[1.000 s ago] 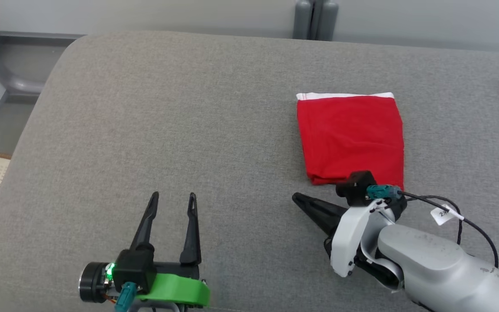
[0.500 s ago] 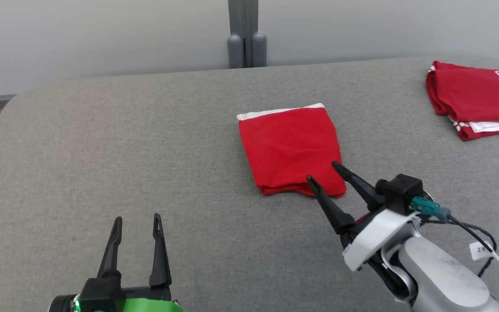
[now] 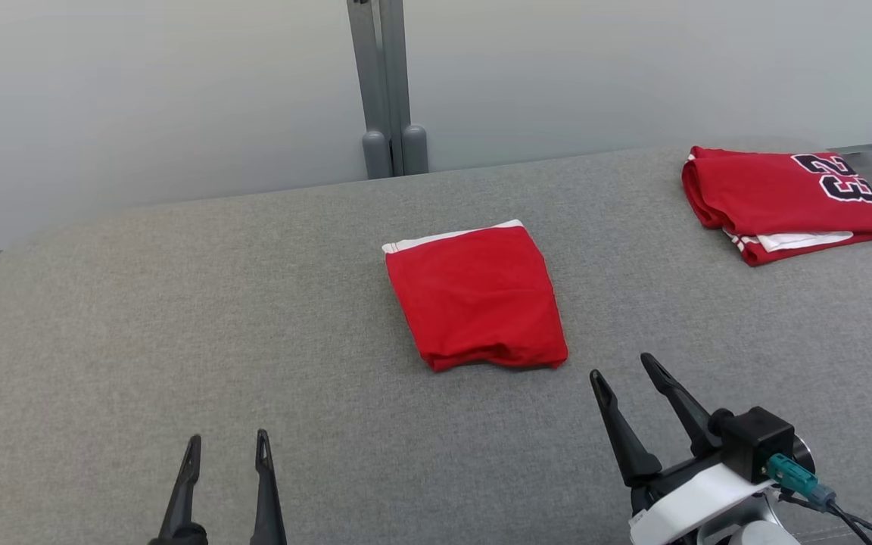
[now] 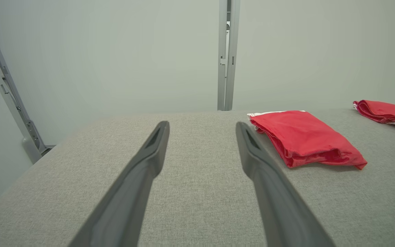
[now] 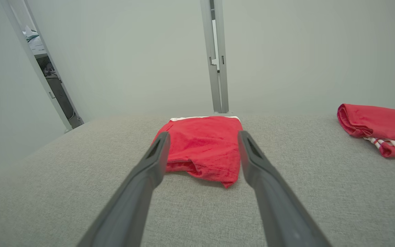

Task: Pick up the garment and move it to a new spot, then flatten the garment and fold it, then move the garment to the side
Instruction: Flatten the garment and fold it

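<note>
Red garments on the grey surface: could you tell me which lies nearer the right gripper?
The plain red garment with the white far edge, just ahead of the right gripper; the numbered jersey lies far right.

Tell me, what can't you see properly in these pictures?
- Head view: the left gripper is cut by the bottom edge; past its fingers, the rest is out of frame.
- Right wrist view: the numbered jersey runs off the right edge, so its number cannot be read.
- All views: the folded red garment covers its own inner layers, so what kind of clothing it is cannot be told.
</note>
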Available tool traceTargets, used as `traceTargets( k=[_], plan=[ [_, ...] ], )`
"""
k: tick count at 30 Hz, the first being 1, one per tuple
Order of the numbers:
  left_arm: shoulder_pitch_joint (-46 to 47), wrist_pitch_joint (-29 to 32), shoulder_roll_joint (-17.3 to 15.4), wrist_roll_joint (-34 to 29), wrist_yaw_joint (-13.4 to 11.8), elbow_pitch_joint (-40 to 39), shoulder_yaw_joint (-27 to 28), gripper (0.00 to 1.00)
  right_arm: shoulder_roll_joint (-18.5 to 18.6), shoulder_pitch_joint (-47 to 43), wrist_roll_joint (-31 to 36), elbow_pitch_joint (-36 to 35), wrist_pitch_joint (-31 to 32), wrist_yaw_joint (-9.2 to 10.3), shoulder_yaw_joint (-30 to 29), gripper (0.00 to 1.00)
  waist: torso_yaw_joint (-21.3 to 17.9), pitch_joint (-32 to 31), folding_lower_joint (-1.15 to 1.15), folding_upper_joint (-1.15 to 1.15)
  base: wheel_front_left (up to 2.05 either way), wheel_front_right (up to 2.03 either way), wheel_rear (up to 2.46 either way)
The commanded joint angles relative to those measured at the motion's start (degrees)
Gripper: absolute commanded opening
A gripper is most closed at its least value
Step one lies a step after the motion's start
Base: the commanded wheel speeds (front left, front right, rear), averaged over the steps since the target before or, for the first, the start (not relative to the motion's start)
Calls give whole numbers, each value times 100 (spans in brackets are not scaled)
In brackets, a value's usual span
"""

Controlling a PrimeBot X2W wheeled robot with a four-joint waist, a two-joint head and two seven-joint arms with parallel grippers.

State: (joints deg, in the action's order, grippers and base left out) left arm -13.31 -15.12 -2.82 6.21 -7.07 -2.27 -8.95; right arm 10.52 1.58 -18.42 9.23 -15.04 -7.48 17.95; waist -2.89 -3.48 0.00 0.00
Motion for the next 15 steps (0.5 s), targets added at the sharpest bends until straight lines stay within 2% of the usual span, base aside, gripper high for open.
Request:
traceTargets(
  k=[1,15],
  plan=[
    [-125,-1,-16,-81,-43,-19,-17,100,-16,-76,40,-16,-15,-3,-22,100,5,-33,0,0,0,0,0],
    [-221,-1,-17,-150,-93,-168,-158,100,-157,-125,-62,66,-15,-3,-352,100,118,-61,0,0,0,0,0]
  ],
)
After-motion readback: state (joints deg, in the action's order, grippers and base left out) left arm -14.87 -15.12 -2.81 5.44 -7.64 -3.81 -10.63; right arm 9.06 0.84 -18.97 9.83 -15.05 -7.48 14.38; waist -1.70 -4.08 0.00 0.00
